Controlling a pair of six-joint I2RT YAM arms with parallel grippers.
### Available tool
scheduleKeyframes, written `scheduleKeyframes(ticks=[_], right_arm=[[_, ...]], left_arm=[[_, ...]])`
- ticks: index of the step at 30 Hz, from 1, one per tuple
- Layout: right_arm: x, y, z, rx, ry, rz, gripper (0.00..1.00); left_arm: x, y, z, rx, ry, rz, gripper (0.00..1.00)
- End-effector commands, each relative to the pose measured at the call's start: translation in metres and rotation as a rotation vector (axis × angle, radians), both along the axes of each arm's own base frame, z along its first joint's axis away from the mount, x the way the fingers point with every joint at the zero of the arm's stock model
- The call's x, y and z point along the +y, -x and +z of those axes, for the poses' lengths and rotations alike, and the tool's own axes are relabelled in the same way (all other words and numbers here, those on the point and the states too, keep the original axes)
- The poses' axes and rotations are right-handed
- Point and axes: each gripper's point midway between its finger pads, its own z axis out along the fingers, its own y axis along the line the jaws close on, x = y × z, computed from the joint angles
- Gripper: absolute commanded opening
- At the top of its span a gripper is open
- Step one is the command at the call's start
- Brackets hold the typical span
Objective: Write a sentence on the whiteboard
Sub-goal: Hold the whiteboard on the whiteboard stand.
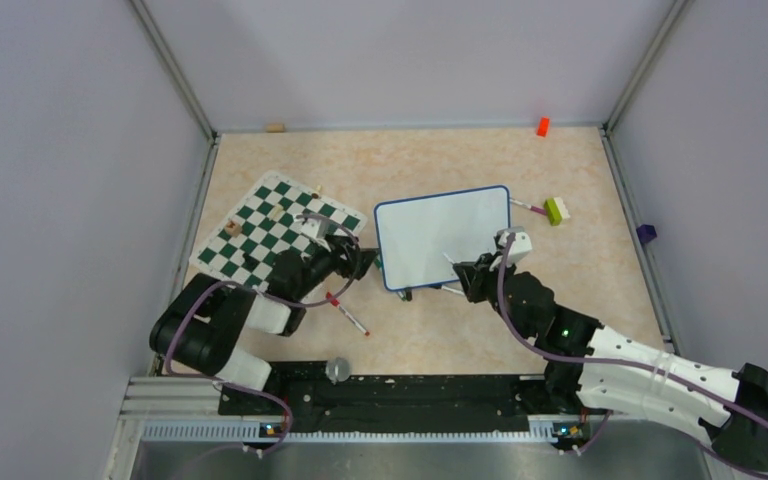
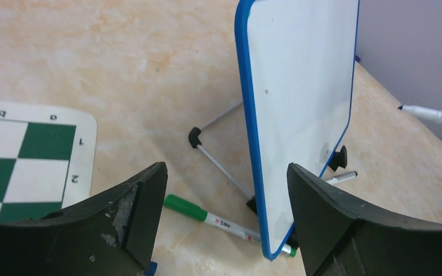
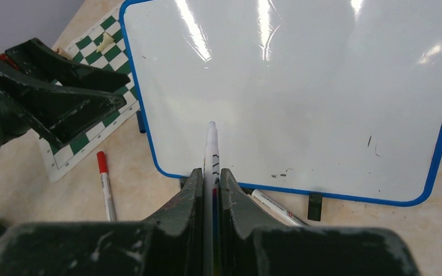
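Right jaws: the right gripper is clamped on a marker, which we see running straight out between the fingers, tip forward.
Marker axis: it lies in line with the gripper and points at the white face ahead. It does not lie across that face.
Tip against board: in the right wrist view the tip sits over the lower left part of the whiteboard. We cannot tell whether it touches the surface or stops just short.
Left jaws: the left gripper stands wide apart with nothing held. The board's blue left edge shows in the gap beyond the fingers, and we cannot confirm contact.
Where the board is: mid-table, propped at a tilt on a wire stand with black feet, between the two grippers. Its long side runs crosswise to the marker.
Board face: bare apart from a few small dark specks near the lower right. We see no sentence on it yet.
Nearer arm: both are close, but only the right one carries a pen, so we judge the writing falls to it. The left looks placed to steady the edge.
Coming move, our judgement: close the last gap along the marker's own axis, then travel along the board's long side.
Around: a red-capped marker and a green-capped marker lie by the board's foot, and the chess mat lies to the left.
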Motion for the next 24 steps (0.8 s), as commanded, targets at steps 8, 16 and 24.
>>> scheduleKeyframes(ticks=[8, 16, 24], right_arm=[[0.004, 0.0, 0.024, -0.048, -0.039, 0.01, 0.0], [0.015, -0.001, 0.056, -0.04, 0.022, 0.061, 0.0], [0.062, 0.0, 0.073, 0.033, 0.096, 0.222, 0.0]], left_arm=[[-0.022, -0.023, 0.03, 0.048, -0.141, -0.125, 0.84], [-0.045, -0.014, 0.028, 0.06, -0.027, -0.327, 0.75], [-0.062, 0.004, 0.028, 0.054, 0.102, -0.521, 0.71]])
